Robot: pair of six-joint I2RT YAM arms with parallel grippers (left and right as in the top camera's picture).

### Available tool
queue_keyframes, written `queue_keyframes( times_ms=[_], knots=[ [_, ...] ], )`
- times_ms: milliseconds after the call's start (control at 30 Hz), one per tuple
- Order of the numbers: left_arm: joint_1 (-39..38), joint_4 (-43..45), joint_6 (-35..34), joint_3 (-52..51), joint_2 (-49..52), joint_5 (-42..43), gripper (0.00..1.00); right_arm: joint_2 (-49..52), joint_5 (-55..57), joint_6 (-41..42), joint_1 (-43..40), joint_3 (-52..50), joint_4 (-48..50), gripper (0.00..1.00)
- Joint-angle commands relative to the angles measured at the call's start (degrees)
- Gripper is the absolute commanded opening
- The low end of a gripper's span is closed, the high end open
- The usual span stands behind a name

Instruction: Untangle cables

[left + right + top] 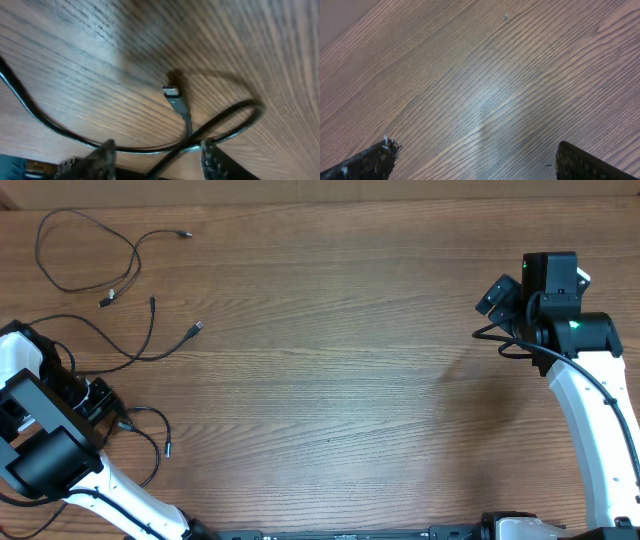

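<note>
Three thin black cables lie at the table's left. One wide loop [106,300] is at the far left corner. A second [152,320] curves below it, ending in a plug [196,328]. The third [168,447] loops beside my left gripper [108,408]. In the left wrist view this cable [50,125] crosses itself between the spread fingers [157,152], and its metal plug [172,92] rests on the wood just ahead. The left gripper is open, low over the table. My right gripper [495,295] is open and empty at the far right, over bare wood [475,155].
The wooden table [340,380] carries nothing else. Thicker black wires run along the arms' own bodies [520,345]. The left arm's white body [40,450] covers the front left corner.
</note>
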Motion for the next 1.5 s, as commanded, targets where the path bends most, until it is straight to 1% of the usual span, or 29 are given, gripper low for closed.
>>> queue_keyframes(
  times_ms=[0, 100, 133, 167, 233, 300, 333, 367, 433, 500, 600, 633, 767, 867, 900, 967, 1033, 1067, 1100, 1133, 1167, 1200, 1233, 1267, 1300, 1400, 1467],
  knots=[
    [-0.2, -0.3, 0.3, -0.5, -0.6, 0.5, 0.36, -0.4, 0.1, 0.2, 0.0, 0.5, 0.2, 1.0],
    [-0.2, -0.5, 0.3, -0.5, -0.6, 2.6, 0.36, -0.4, 0.1, 0.2, 0.0, 0.5, 0.2, 1.0],
    [-0.2, -0.6, 0.3, -0.5, -0.6, 2.6, 0.3, -0.4, 0.1, 0.2, 0.0, 0.5, 0.2, 1.0],
    [-0.2, -0.7, 0.3, -0.5, -0.6, 2.6, 0.27, -0.4, 0.1, 0.2, 0.0, 0.5, 0.2, 1.0],
    [-0.2, -0.9, 0.4, -0.5, -0.6, 2.6, 0.26, -0.4, 0.1, 0.2, 0.0, 0.5, 0.2, 1.0],
    [-0.2, -1.2, 0.4, -0.5, -0.6, 2.4, 0.13, -0.4, 0.1, 0.2, 0.0, 0.5, 0.2, 1.0],
    [-0.2, -1.2, 0.4, -0.5, -0.6, 2.4, 0.04, -0.4, 0.1, 0.2, 0.0, 0.5, 0.2, 1.0],
    [-0.2, -1.2, 0.3, -0.5, -0.6, 2.4, 0.04, -0.4, 0.1, 0.2, 0.0, 0.5, 0.2, 1.0],
    [-0.3, -0.5, 0.4, -0.5, -0.6, 5.4, 0.04, -0.4, 0.1, 0.2, 0.0, 0.5, 0.2, 1.0],
    [-0.2, 0.4, 1.5, -0.4, -0.6, 10.2, 0.04, -0.4, 0.1, 0.2, 0.0, 0.5, 0.2, 1.0],
    [-0.2, 0.2, 6.9, 1.9, -0.7, 21.2, 0.04, -0.4, 0.1, 0.2, 0.0, 0.5, 0.2, 1.0],
    [-0.4, -0.7, 7.9, 3.2, -0.8, 23.3, 0.04, -0.4, 0.1, 0.2, 0.0, 0.5, 0.2, 1.0],
    [-0.6, -2.8, 8.7, 6.6, -2.5, 24.1, 0.04, -0.4, 0.1, 0.2, 0.0, 0.5, 0.2, 1.0],
    [-0.6, -2.2, 9.4, 7.0, -8.7, 26.5, 0.04, -0.4, 0.1, 0.2, 0.0, 0.5, 0.2, 1.0],
    [-0.6, -1.4, 8.1, 7.0, -11.6, 26.7, 0.04, -0.4, 0.1, 0.2, 0.0, 0.5, 0.2, 1.0],
    [0.2, 1.7, -1.2, 7.0, -17.7, 23.3, 0.04, -0.4, 0.1, 0.2, 0.0, 0.5, 0.2, 1.0],
    [1.7, 4.5, -15.6, 7.0, -23.1, 13.4, 0.04, -0.4, 0.1, 0.2, 0.0, 0.5, 0.2, 1.0],
    [2.9, 5.0, -24.0, 7.0, -25.4, 6.3, 0.04, -0.4, 0.1, 0.2, 0.0, 0.5, 0.2, 1.0],
    [4.0, 5.0, -30.0, 7.0, -26.9, 0.7, 0.08, -0.4, 0.1, 0.2, 0.0, 0.5, 0.2, 1.0],
    [5.2, 5.0, -34.8, 7.0, -27.9, -4.3, 0.18, -0.4, 0.1, 0.2, 0.0, 0.5, 0.2, 1.0],
    [6.3, 5.0, -38.2, 7.0, -28.4, -8.4, 0.32, -0.4, 0.1, 0.2, 0.0, 0.5, 0.2, 1.0],
    [7.5, 4.9, -41.0, 7.0, -28.5, -12.4, 0.52, -0.4, 0.1, 0.2, 0.0, 0.5, 0.2, 1.0],
    [9.3, 4.9, -43.5, 6.9, -28.3, -17.1, 0.7, -0.4, 0.1, 0.2, 0.0, 0.5, 0.2, 1.0],
    [10.5, 4.9, -44.0, 6.6, -27.9, -19.6, 0.79, -0.4, 0.1, 0.2, 0.0, 0.5, 0.2, 1.0],
    [12.2, 4.8, -44.1, 6.1, -27.2, -21.5, 0.86, -0.4, 0.1, 0.2, 0.0, 0.5, 0.2, 1.0],
    [16.2, 4.7, -44.4, 3.7, -25.2, -20.4, 0.91, -0.4, 0.1, 0.2, 0.0, 0.5, 0.2, 1.0],
    [19.5, 4.7, -46.4, 0.2, -23.3, -18.6, 0.92, -0.4, 0.1, 0.2, 0.0, 0.5, 0.2, 1.0]
  ],
)
